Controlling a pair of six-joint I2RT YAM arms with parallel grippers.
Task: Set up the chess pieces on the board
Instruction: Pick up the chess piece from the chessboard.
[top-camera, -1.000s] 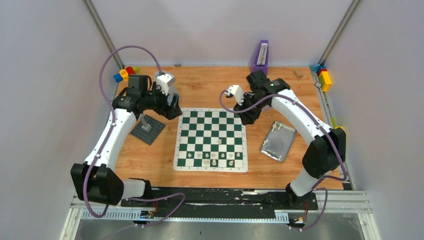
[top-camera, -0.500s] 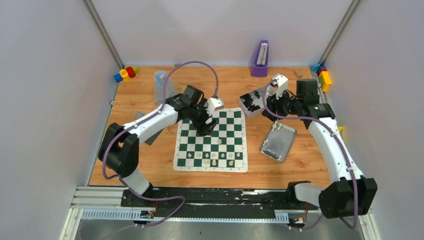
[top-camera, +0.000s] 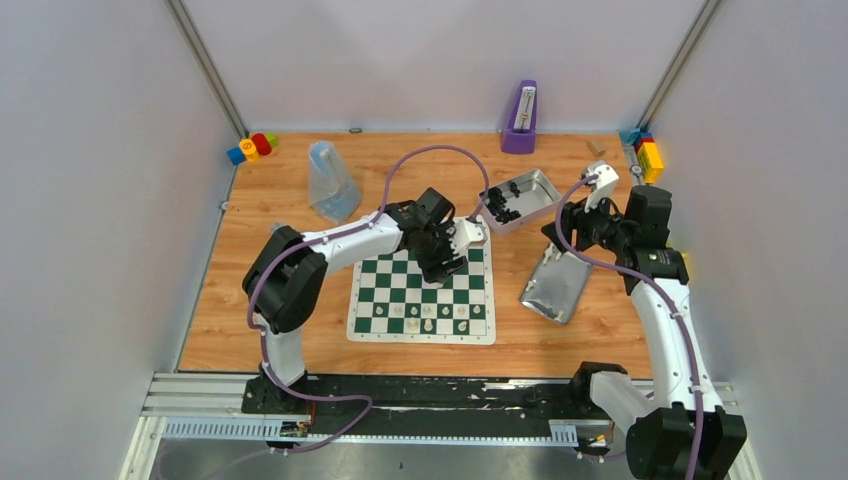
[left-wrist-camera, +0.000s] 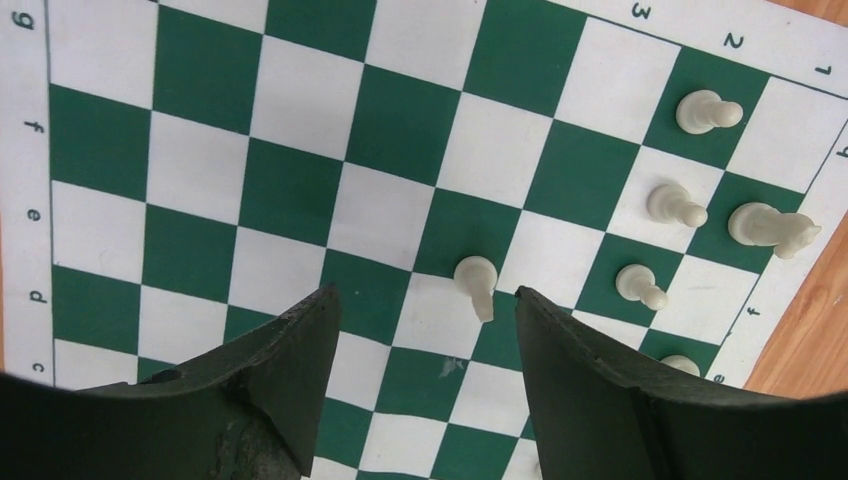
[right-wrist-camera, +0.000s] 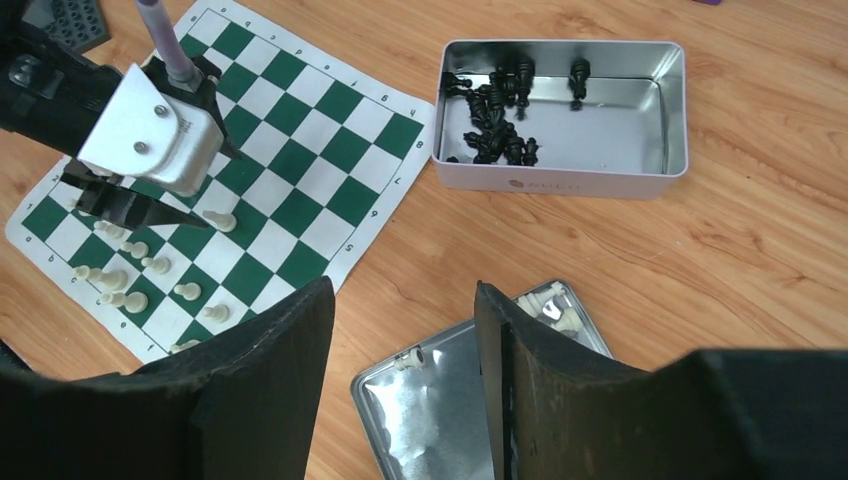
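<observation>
The green and white board (top-camera: 385, 290) lies mid-table. Several cream-white pieces (top-camera: 428, 318) stand along its near rows. My left gripper (top-camera: 441, 268) hovers open over the board. In the left wrist view (left-wrist-camera: 422, 300) a white pawn (left-wrist-camera: 477, 282) stands below the jaws, nearer the right finger, untouched. More pawns (left-wrist-camera: 675, 205) and a knight (left-wrist-camera: 770, 228) stand toward the edge. My right gripper (top-camera: 562, 226) is open and empty above a silver lid (right-wrist-camera: 470, 420) that holds loose white pieces (right-wrist-camera: 552, 306).
A silver tin (top-camera: 545, 195) of black pieces sits behind the board's right corner. A clear plastic cup (top-camera: 330, 182) is back left, a purple metronome (top-camera: 521, 110) at the back, coloured blocks (top-camera: 251, 148) in both back corners.
My left arm has swung from the back left to over the board's middle. My right arm has pulled back to the right, uncovering the tin of black pieces.
</observation>
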